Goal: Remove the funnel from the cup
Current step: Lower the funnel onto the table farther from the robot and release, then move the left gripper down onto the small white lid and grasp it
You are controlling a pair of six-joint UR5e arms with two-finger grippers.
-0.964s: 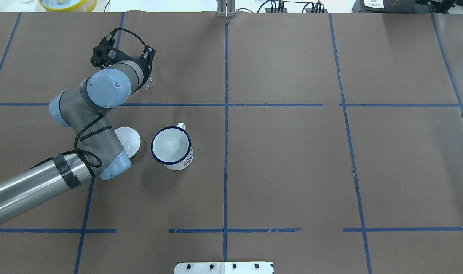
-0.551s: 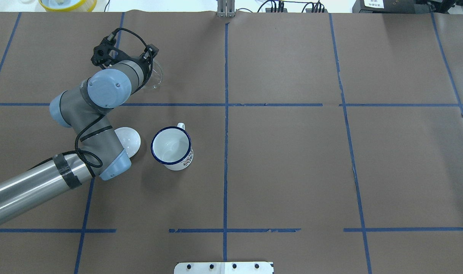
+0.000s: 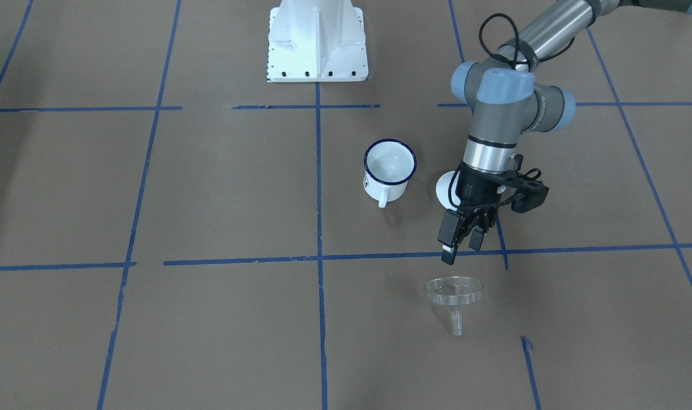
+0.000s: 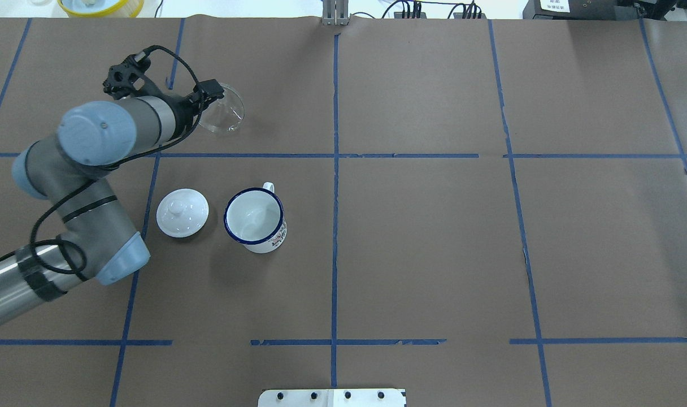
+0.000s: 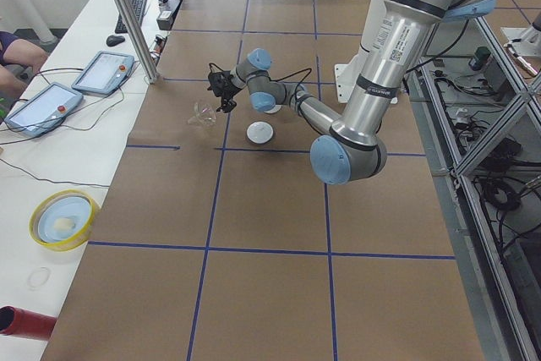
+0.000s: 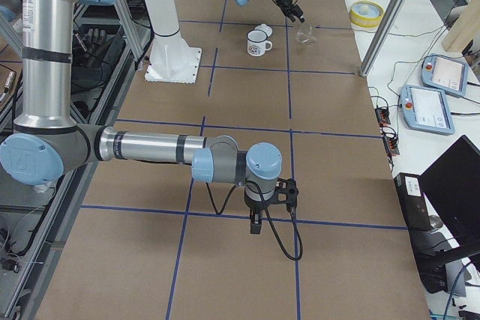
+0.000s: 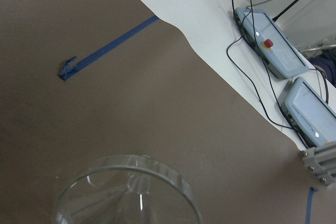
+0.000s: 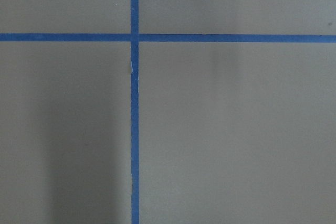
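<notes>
At the far left of the table point(image 4: 434, 237), beyond a blue tape line point(image 4: 264, 155), the funnel point(image 4: 222, 113) lies on the brown paper. It is out of the cup point(image 4: 255, 219) and well apart from it. It seems to us tipped on its side, with the spout towards the operators' edge and the wide rim towards the robot. We see the left gripper point(image 3: 462, 249) hanging near the funnel on the robot's side, not touching it. Its jaws stand apart with nothing between them. The left wrist view looks into the funnel's rim from close by.

The cup stands upright, its handle pointing away from the robot, and a white lid point(image 4: 182, 213) sits just beside it on the robot's left.

The right gripper point(image 6: 256, 222) hovers low over a crossing of tape lines towards the table's other end. Its jaws are apart.
</notes>
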